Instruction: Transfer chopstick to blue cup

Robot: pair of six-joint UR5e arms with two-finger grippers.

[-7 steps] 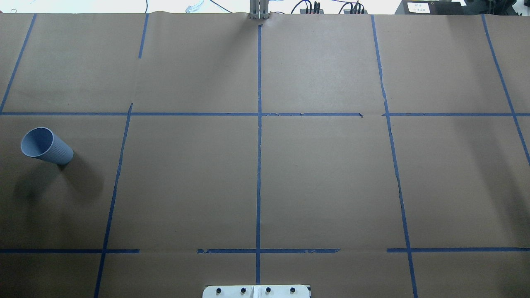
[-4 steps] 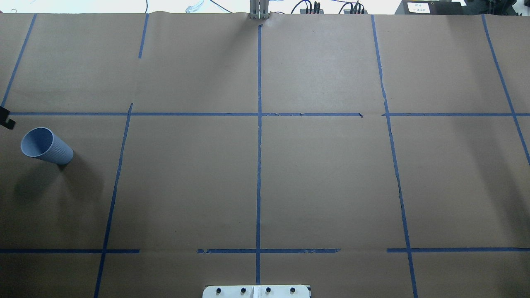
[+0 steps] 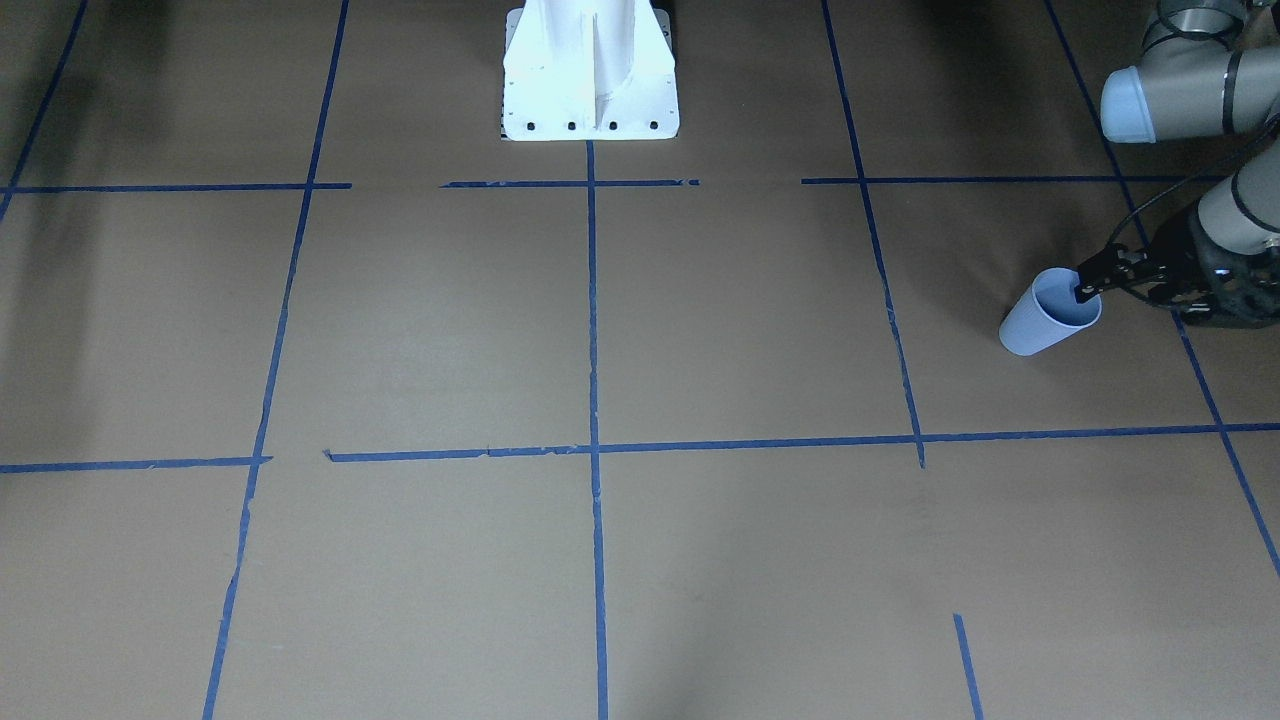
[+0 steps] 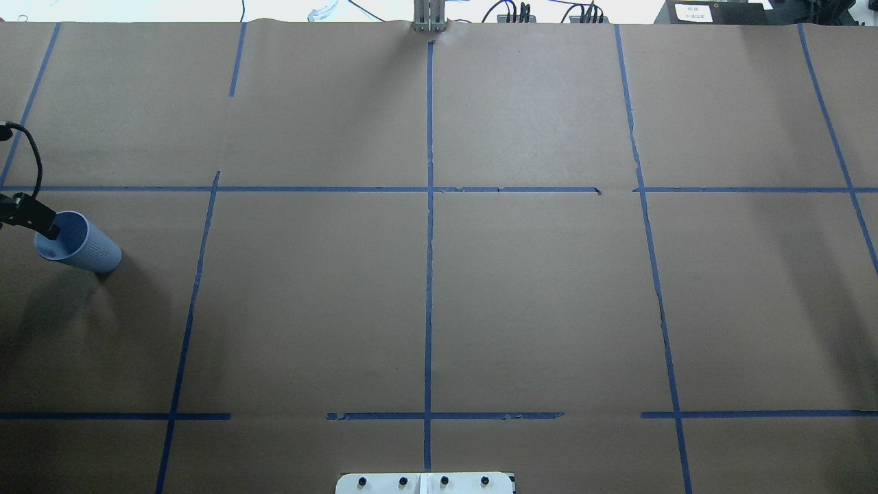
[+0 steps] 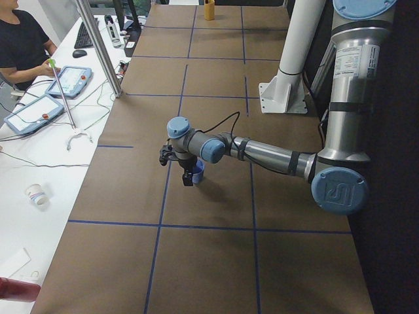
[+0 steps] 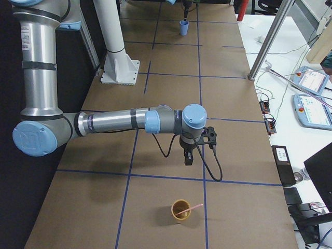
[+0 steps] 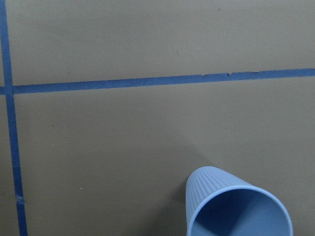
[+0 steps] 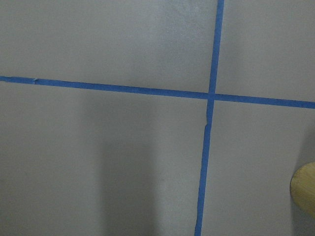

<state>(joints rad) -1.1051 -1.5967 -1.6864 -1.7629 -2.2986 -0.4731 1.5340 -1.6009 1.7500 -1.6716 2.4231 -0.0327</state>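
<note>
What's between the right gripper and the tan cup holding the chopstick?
Exterior right view: only bare table paper crossed by one blue tape line between right gripper and tan cup with chopstick.

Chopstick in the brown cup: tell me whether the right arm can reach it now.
Probably yes. The right arm holds its jaws above bare table near the brown cup; the pink chopstick sticks out over its rim, nothing between them.
</note>
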